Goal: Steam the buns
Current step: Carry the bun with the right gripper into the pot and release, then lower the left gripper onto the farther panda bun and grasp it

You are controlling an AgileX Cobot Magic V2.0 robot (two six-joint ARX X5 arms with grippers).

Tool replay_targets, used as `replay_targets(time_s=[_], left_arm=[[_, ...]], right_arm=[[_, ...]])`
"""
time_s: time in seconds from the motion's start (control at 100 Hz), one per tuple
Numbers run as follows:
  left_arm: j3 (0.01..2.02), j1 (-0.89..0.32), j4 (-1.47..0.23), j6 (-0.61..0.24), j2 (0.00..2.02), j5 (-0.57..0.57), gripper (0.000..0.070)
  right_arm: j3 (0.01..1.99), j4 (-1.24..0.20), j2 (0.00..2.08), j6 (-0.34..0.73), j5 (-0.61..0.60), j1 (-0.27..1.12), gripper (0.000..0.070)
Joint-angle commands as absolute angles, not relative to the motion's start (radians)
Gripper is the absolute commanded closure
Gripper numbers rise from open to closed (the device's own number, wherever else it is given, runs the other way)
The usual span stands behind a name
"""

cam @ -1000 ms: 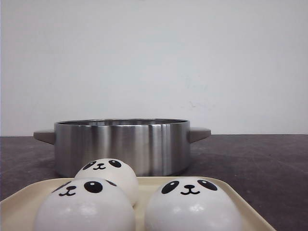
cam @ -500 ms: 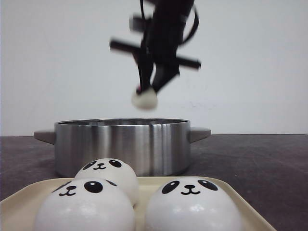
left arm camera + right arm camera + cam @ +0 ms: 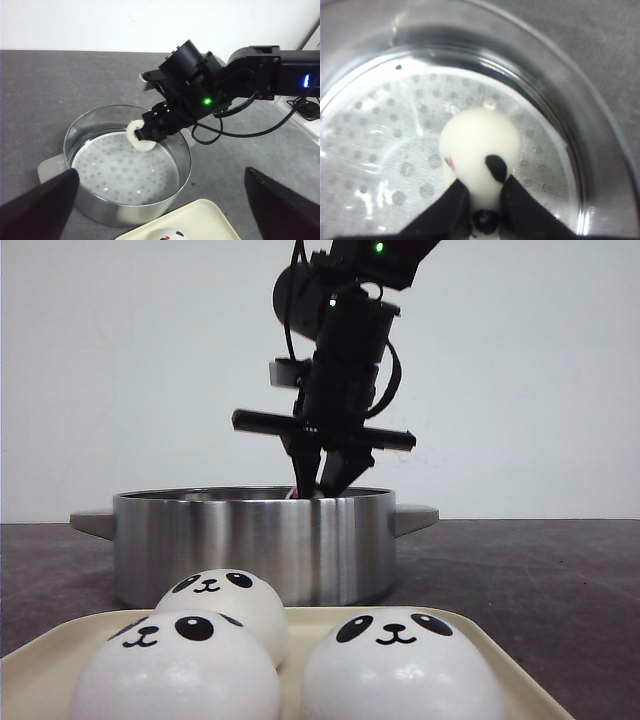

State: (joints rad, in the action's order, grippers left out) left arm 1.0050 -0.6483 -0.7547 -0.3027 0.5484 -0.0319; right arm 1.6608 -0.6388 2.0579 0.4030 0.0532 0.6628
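Note:
Three white panda-faced buns [image 3: 225, 602] [image 3: 175, 670] [image 3: 400, 665] sit on a cream tray [image 3: 500, 650] at the front. Behind it stands a steel pot [image 3: 250, 545] with a perforated white liner [image 3: 120, 172]. My right gripper [image 3: 320, 480] reaches down into the pot, shut on a fourth bun [image 3: 480, 145], which hangs just above the liner near the far wall [image 3: 145, 137]. In the front view the pot's rim hides that bun. My left gripper [image 3: 160, 174] hovers over the tray and pot, open and holding nothing.
The pot has two grey side handles [image 3: 92, 523] [image 3: 415, 517]. Dark grey tabletop [image 3: 540, 580] surrounds pot and tray, with a white wall behind. Cables [image 3: 305, 107] lie at the table's right edge.
Earlier the right arm was out of view. It then came down from above with the bun, which has dropped from over the pot to below the rim.

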Motion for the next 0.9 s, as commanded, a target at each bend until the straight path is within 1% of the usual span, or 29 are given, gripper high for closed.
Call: replay_targets(time_s=[0.0,0.06,0.1,0.14,0.2,0.24,0.28,0.35,0.41,0.6,0.73,0.79,0.82,0.84,0.89], left_arm=[[1.019,-0.656,-0.744,-0.300,0.553,-0.038,0.0058],[1.019,-0.656,-0.745,-0.300,0.553,-0.038,0.0058],[1.019,-0.656,-0.745,-0.300,0.553,-0.038,0.0058],[1.019,-0.656,-0.744,-0.300,0.553,-0.038,0.0058],[1.019,-0.656,-0.745,-0.300,0.553,-0.038,0.0058],[1.019,-0.656,-0.745,-0.300,0.553,-0.038,0.0058],[1.019,-0.656,-0.745,-0.300,0.553,-0.038,0.0058],[1.019,-0.656,-0.745,-0.300,0.553,-0.038,0.0057],[1.019,-0.656,-0.745,-0.300,0.553,-0.038,0.0058],[1.019,-0.656,-0.752,-0.304,0.553,-0.038,0.0058],[1.019,-0.656,-0.768,-0.305,0.559,-0.038,0.0058],[1.019,-0.656,-0.772,-0.321,0.566,-0.038,0.0058],[1.019,-0.656,-0.772,-0.332,0.571,-0.037,0.0058],[1.019,-0.656,-0.772,-0.339,0.575,-0.033,0.0058],[1.019,-0.656,-0.772,-0.355,0.588,-0.025,0.0058]], right_arm=[[1.683,-0.636,2.089,0.420,0.061,0.669,0.0555],[1.683,-0.636,2.093,0.422,0.063,0.670,0.0423],[1.683,-0.638,2.093,0.426,0.070,0.670,0.0360],[1.683,-0.641,2.093,0.435,0.078,0.670,0.0337],[1.683,-0.641,2.093,0.437,0.080,0.670,0.0336],[1.683,-0.641,2.093,0.438,0.080,0.670,0.0322],[1.683,-0.642,2.093,0.438,0.080,0.670,0.0287],[1.683,-0.649,2.093,0.439,0.080,0.670,0.0196],[1.683,-0.653,2.093,0.438,0.080,0.670,0.0165],[1.700,-0.675,2.066,0.437,0.080,0.670,0.0166],[1.719,-0.669,1.992,0.429,0.088,0.670,0.0166],[1.719,-0.653,1.942,0.429,0.092,0.672,0.0175],[1.719,-0.651,1.914,0.427,0.093,0.673,0.0207],[1.719,-0.652,1.892,0.423,0.096,0.674,0.0249],[1.719,-0.655,1.840,0.397,0.100,0.681,0.0411]])
